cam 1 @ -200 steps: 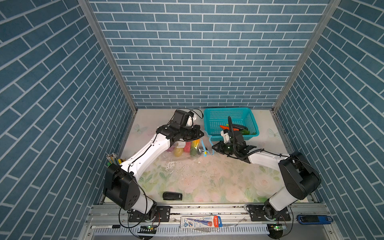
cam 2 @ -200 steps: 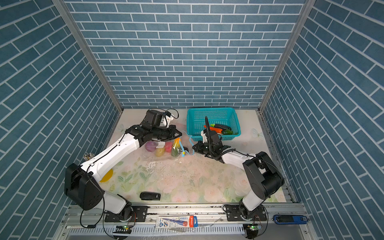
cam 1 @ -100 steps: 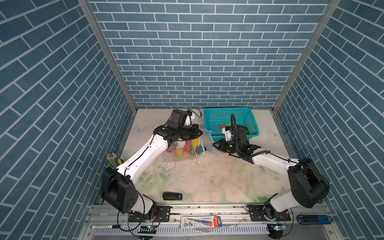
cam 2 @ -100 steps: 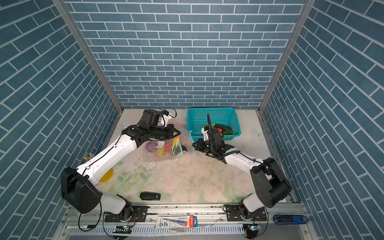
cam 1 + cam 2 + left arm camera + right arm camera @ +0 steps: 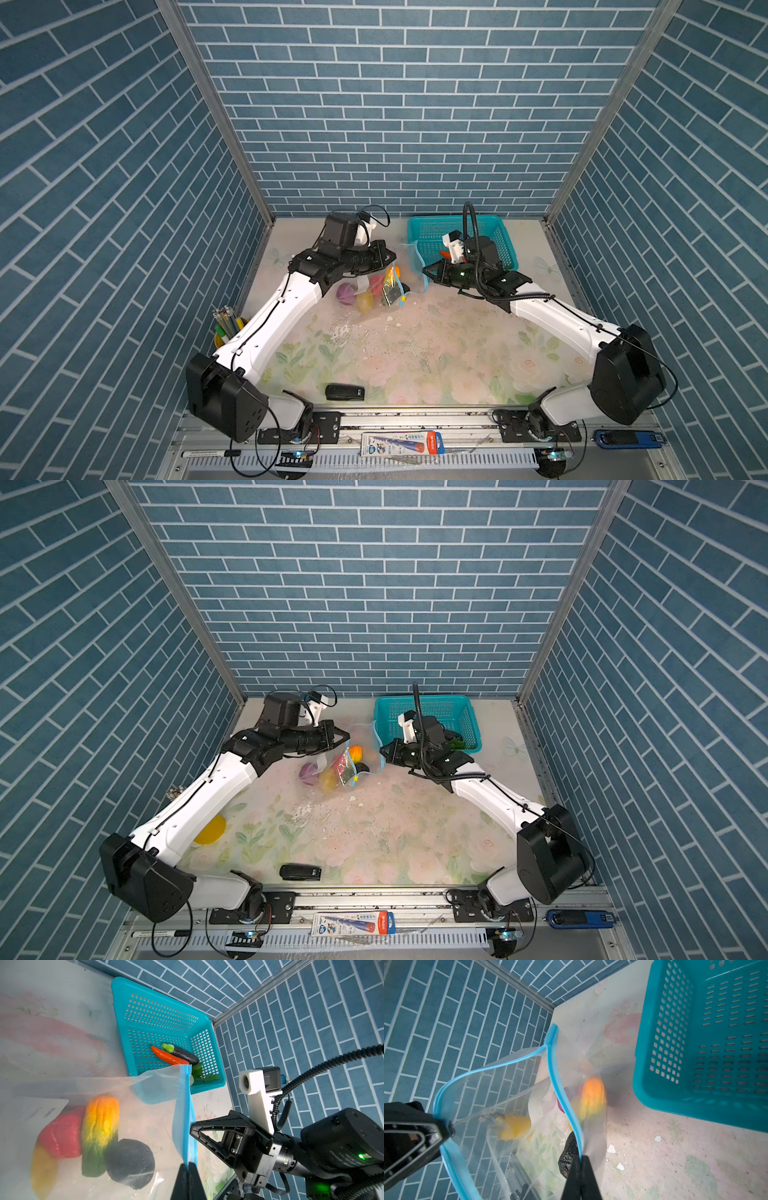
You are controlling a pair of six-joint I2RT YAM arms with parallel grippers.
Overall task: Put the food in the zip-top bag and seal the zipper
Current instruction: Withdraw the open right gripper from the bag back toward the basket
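Already bagged: purple piece (image 5: 345,293), yellow piece (image 5: 41,1167), red piece (image 5: 60,1136), orange-to-green piece (image 5: 100,1130) and dark round piece (image 5: 129,1161), all seen through the film of the zip-top bag (image 5: 145,1109).
Left to bag: red-orange piece (image 5: 168,1058), dark long piece (image 5: 185,1056) with a green tip and leafy green piece (image 5: 202,1075), all lying in the teal basket (image 5: 122,1012). A white bit beside the leaves is partly hidden.
Seal: zipper (image 5: 184,1105), a light-blue strip with its two lips apart and the mouth gaping; not yet closed.
Progress, as judged: loading somewhat past halfway, sealing wholly to come.
Location: bag body slumped on the floral table (image 5: 415,353) between the two arms, just beside the basket, with the mouth edge lifted.
Appearance: clear, crinkly and slack, with a white label panel on one face.
Left side: left gripper (image 5: 188,1176) pinched together on one lip of the zipper.
Right side: right gripper (image 5: 579,1162) pinched together on the opposite lip.
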